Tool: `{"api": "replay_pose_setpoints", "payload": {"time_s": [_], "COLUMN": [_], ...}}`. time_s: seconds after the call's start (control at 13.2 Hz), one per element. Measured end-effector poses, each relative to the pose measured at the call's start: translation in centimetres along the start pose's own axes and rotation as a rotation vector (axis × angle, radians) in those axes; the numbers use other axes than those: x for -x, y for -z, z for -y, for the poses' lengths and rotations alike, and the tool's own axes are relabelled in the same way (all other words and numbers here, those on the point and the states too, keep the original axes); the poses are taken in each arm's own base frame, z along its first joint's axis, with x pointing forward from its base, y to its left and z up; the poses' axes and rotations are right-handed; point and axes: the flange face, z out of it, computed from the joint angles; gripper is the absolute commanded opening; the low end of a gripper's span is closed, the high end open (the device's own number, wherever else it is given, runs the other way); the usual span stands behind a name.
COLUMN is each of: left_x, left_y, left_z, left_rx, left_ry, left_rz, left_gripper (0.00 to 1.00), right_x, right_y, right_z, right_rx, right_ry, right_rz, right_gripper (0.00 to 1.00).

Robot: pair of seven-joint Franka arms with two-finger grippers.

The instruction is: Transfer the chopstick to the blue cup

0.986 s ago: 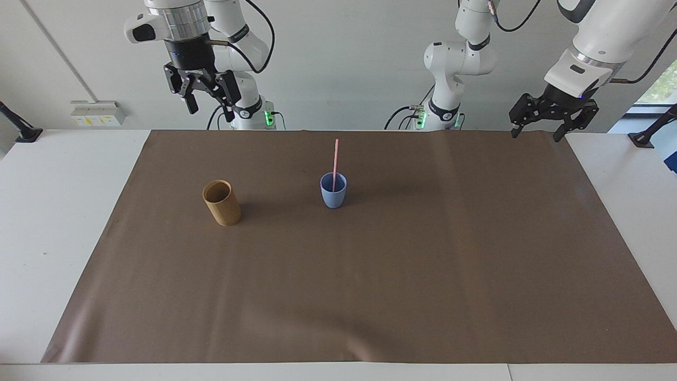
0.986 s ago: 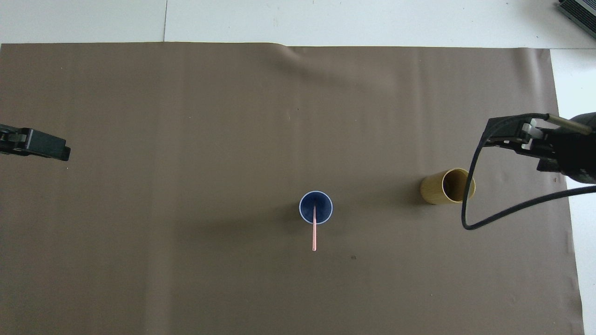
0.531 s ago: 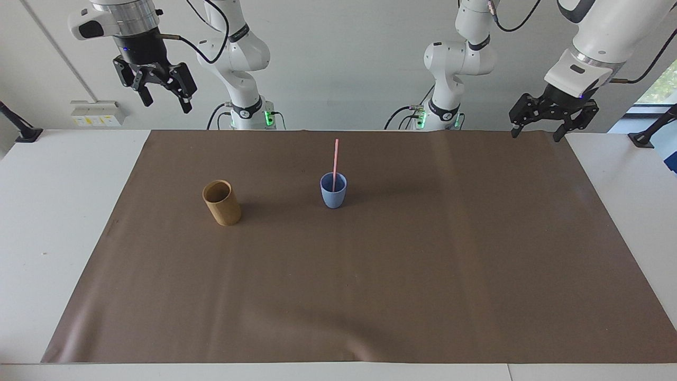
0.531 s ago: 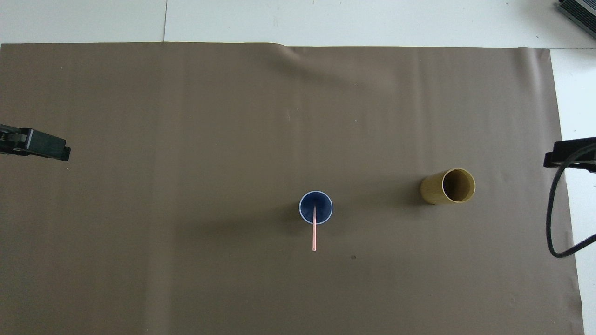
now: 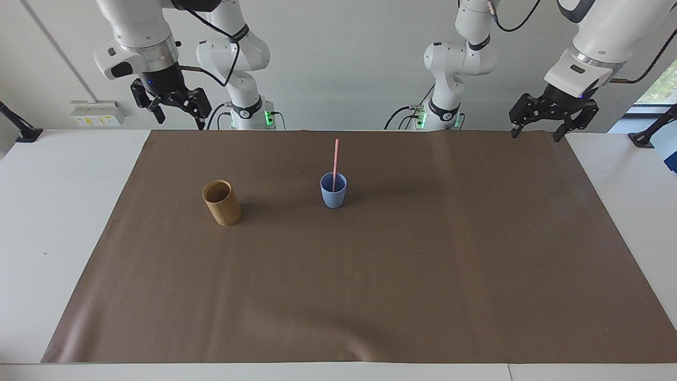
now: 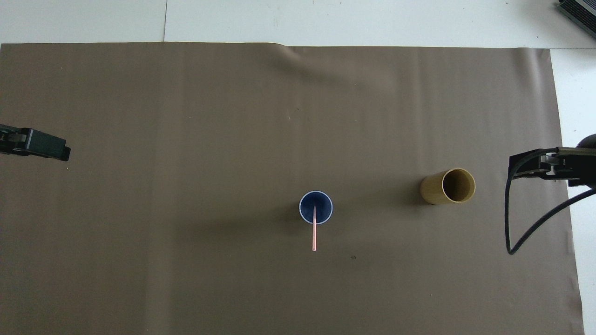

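bright, even daylight fills the room, strongest from a window (image 5: 658,87) at the left arm's end. soft shadows trail from the blue cup (image 5: 333,190) and the tan cup (image 5: 221,202) across the matte brown mat (image 5: 370,275). both views sharp, no glare.

The overhead view's edges cut off both the left gripper (image 6: 35,144) and the right gripper (image 6: 535,165).

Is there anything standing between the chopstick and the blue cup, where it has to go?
Nothing visible does. The chopstick already stands in the blue cup, leaning toward the robots. The tan cup stands apart, toward the right arm's end. Both grippers are open and hold nothing.
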Motion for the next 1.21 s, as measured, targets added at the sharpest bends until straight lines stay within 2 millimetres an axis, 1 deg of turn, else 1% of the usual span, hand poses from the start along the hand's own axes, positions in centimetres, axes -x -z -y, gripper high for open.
{"api": "replay_pose_setpoints", "payload": {"time_s": [0.08, 0.15, 0.45, 0.61, 0.76, 0.99, 1.21], "left_x": [0.0, 0.0, 0.0, 0.0, 0.0, 0.0, 0.0], "left_y": [0.0, 0.0, 0.0, 0.0, 0.0, 0.0, 0.0], "left_z": [0.0, 0.0, 0.0, 0.0, 0.0, 0.0, 0.0], "left_rx": [0.000, 0.000, 0.000, 0.000, 0.000, 0.000, 0.000], "left_ry": [0.000, 0.000, 0.000, 0.000, 0.000, 0.000, 0.000], "left_rz": [0.000, 0.000, 0.000, 0.000, 0.000, 0.000, 0.000], "left_gripper": [1.00, 1.00, 1.00, 1.00, 1.00, 1.00, 1.00], "right_x": [0.0, -0.1, -0.5, -0.1, -0.3, -0.9, -1.0], "right_y": [-0.1, -0.2, -0.7, -0.7, 0.0, -0.1, -0.1], "right_z": [0.6, 0.4, -2.1, -2.5, -2.8, -2.6, -2.3], "right_rx": [-0.008, -0.032, -0.092, -0.084, -0.057, -0.038, -0.038], "right_ry": [0.010, 0.003, -0.053, -0.034, -0.015, -0.005, 0.000], "right_rz": [-0.007, -0.004, 0.020, 0.054, 0.055, 0.045, 0.042], "right_gripper": [1.00, 1.00, 1.00, 1.00, 1.00, 1.00, 1.00]}}
